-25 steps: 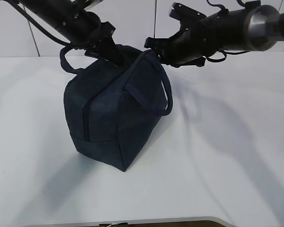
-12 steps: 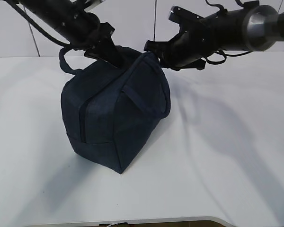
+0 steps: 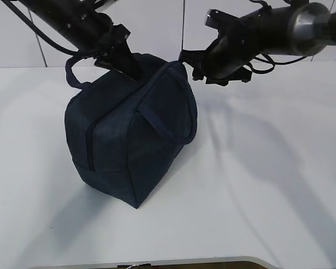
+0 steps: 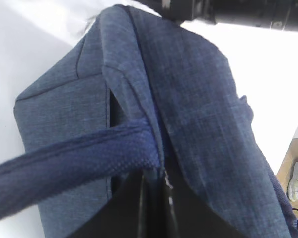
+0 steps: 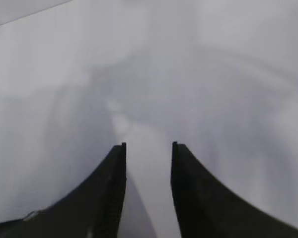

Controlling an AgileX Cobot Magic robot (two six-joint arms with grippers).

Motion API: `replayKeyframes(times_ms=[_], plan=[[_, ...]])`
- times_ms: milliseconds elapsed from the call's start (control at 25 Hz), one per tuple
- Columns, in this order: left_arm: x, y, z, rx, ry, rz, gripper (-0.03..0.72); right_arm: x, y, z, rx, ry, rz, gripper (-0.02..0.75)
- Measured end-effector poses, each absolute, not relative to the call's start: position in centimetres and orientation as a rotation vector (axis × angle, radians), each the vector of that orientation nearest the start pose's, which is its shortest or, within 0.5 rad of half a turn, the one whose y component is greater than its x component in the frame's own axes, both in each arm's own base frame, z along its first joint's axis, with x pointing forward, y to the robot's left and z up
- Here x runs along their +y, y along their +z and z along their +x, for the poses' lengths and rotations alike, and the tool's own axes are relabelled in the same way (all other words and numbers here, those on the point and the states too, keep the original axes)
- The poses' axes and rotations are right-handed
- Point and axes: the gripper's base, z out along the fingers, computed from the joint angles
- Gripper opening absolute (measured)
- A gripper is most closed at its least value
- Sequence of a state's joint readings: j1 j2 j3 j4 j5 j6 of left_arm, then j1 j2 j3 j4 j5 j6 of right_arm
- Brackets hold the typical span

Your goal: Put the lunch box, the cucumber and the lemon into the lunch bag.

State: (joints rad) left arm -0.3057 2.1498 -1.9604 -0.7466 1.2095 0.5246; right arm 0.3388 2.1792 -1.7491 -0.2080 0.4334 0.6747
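The dark navy lunch bag (image 3: 129,134) stands tilted on the white table (image 3: 269,185), its side zipper (image 3: 89,148) closed. My left gripper (image 3: 130,68) is shut on the bag's top fabric by a handle. In the left wrist view the jaws (image 4: 155,174) pinch together just under the handle strap (image 4: 89,153), with the lunch bag (image 4: 198,99) filling the frame. My right gripper (image 3: 191,63) hovers at the bag's top right corner; its open jaws (image 5: 148,145) hold nothing and show only table below. The lunch box, cucumber and lemon are out of view.
One loop handle (image 3: 171,126) hangs down the bag's near right face, the other (image 3: 71,75) sticks out at the back left. The table's front edge (image 3: 213,260) runs along the bottom. Both arms reach in above the back of the table.
The right gripper has opened and come off the bag's top edge. The bag has shifted to the left with the left gripper still shut on it.
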Motion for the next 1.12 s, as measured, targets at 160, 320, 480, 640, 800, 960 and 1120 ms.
replayKeyframes(times_ms=[160, 320, 480, 640, 800, 960, 1120], plan=[[-19.5, 26.9, 42.5, 2.513, -0.971, 0.846, -0.015, 16.1, 21.7, 47.9, 2.329, 0.318, 0.226, 0.346], [-19.5, 27.0, 42.5, 2.512, -0.969, 0.847, -0.015, 16.2, 23.2, 48.3, 2.320, 0.327, 0.235, 0.356], [-19.5, 27.0, 42.5, 2.512, -0.969, 0.847, -0.015, 16.2, 24.8, 48.5, 2.315, 0.318, 0.227, 0.357], [-19.4, 26.9, 42.5, 2.524, -0.951, 0.844, -0.015, 16.1, 26.1, 48.4, 2.326, 0.284, 0.181, 0.357], [-19.0, 26.8, 42.5, 2.581, -0.894, 0.795, -0.015, 15.8, 27.8, 48.0, 2.368, 0.197, 0.069, 0.357], [-18.9, 26.7, 42.6, 2.623, -0.887, 0.731, -0.014, 15.4, 29.6, 47.3, 2.435, 0.106, -0.040, 0.355], [-18.8, 26.6, 42.6, 2.659, -0.895, 0.659, -0.008, 15.0, 31.2, 46.5, 2.502, 0.040, -0.111, 0.354]])
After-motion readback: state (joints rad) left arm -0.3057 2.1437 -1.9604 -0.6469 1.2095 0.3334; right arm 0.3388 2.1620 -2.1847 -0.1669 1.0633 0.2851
